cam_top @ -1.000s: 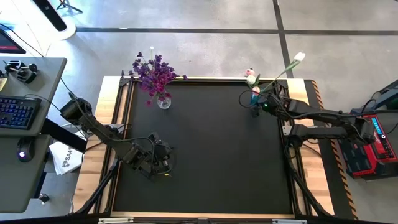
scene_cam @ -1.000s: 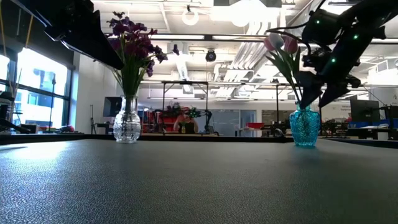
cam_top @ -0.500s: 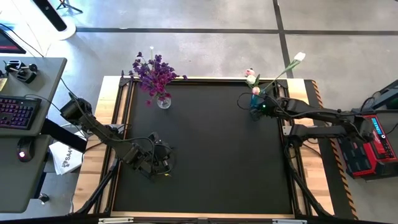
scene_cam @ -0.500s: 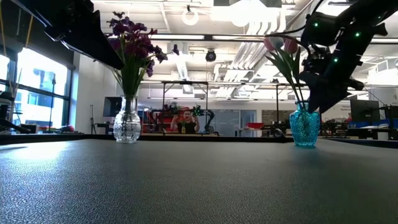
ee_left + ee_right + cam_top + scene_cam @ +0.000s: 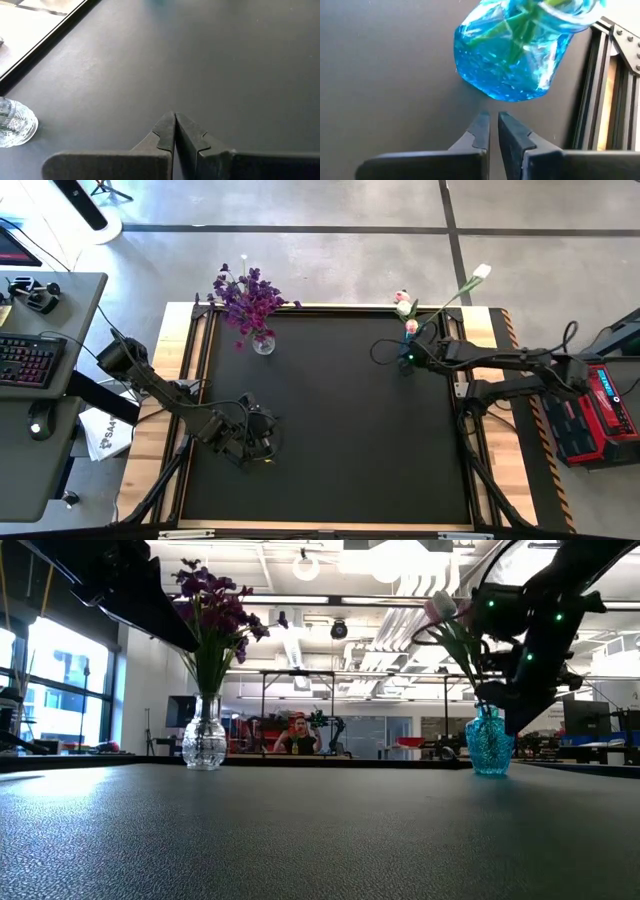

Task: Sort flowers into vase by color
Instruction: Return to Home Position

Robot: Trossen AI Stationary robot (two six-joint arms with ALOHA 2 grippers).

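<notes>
The right gripper (image 5: 491, 117) hangs low over the table with its fingers drawn in to a narrow slit, holding nothing. Right in front of its tips, close but not touching, stands the transparent blue bulb-shaped vase (image 5: 515, 55). Looking down on the black table top (image 5: 330, 430), that vase (image 5: 408, 339) sits at about one o'clock, near the far right corner, with the right gripper (image 5: 407, 354) just on its near side. It holds the green-stemmed tulips (image 5: 404, 302) with pink and white buds, one long stem leaning out past the table edge to a white bud (image 5: 482, 272).

From table height, the pink buds (image 5: 445, 608) rise above the blue vase (image 5: 489, 745) while the dark right arm crosses beside them.

At about eleven o'clock stands the clear cut-glass vase (image 5: 263, 344), filled with the purple clustered-blossom sprays (image 5: 245, 295).

The left gripper (image 5: 174, 116) waits at about eight o'clock, fingers pressed together and empty, well apart from both vases.
</notes>
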